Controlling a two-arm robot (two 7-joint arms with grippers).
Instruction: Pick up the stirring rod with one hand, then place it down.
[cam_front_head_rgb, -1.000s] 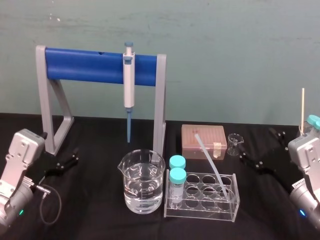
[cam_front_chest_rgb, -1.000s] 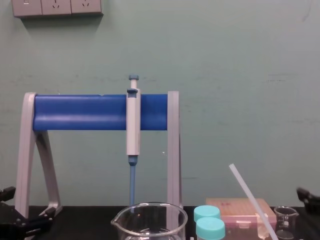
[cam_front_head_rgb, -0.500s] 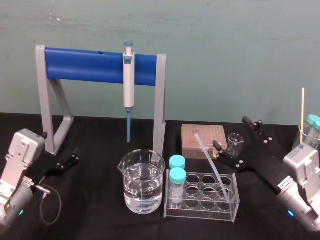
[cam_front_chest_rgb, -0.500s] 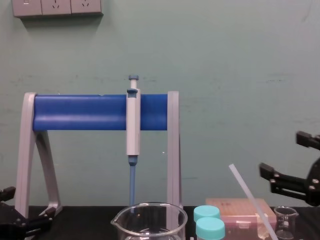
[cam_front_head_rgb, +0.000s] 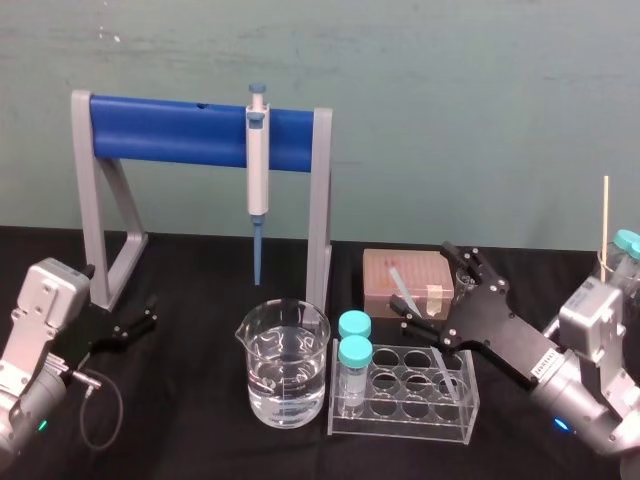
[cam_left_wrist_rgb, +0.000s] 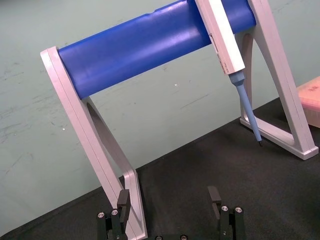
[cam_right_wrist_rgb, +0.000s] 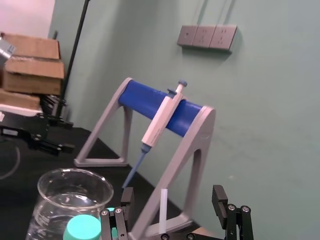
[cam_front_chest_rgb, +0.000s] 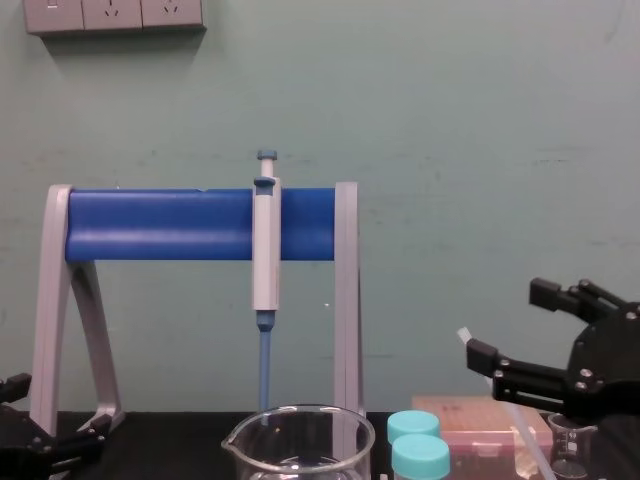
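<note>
The stirring rod (cam_front_head_rgb: 399, 283) is a thin translucent white rod leaning in the clear test tube rack (cam_front_head_rgb: 400, 420), its top tilted toward the left. My right gripper (cam_front_head_rgb: 435, 292) reaches in from the right and stands open just short of the rod's upper part, neither finger touching it. In the right wrist view the rod (cam_right_wrist_rgb: 163, 210) rises beyond the spread fingers of the right gripper (cam_right_wrist_rgb: 173, 197). From the chest, the rod tip (cam_front_chest_rgb: 463, 335) shows just left of the right gripper (cam_front_chest_rgb: 513, 325). My left gripper (cam_front_head_rgb: 130, 325) rests open, low at the left.
A grey stand with a blue bar (cam_front_head_rgb: 170, 130) holds a blue-tipped pipette (cam_front_head_rgb: 258, 165). A large beaker of water (cam_front_head_rgb: 285, 370) and two teal-capped vials (cam_front_head_rgb: 354, 350) stand left of the rod. Behind it are a pink tip box (cam_front_head_rgb: 420, 268) and a small beaker (cam_front_chest_rgb: 572, 440).
My right gripper has swung in from the far right, forward and left, and now nears the rod, still open. The left arm and the rod have not moved.
</note>
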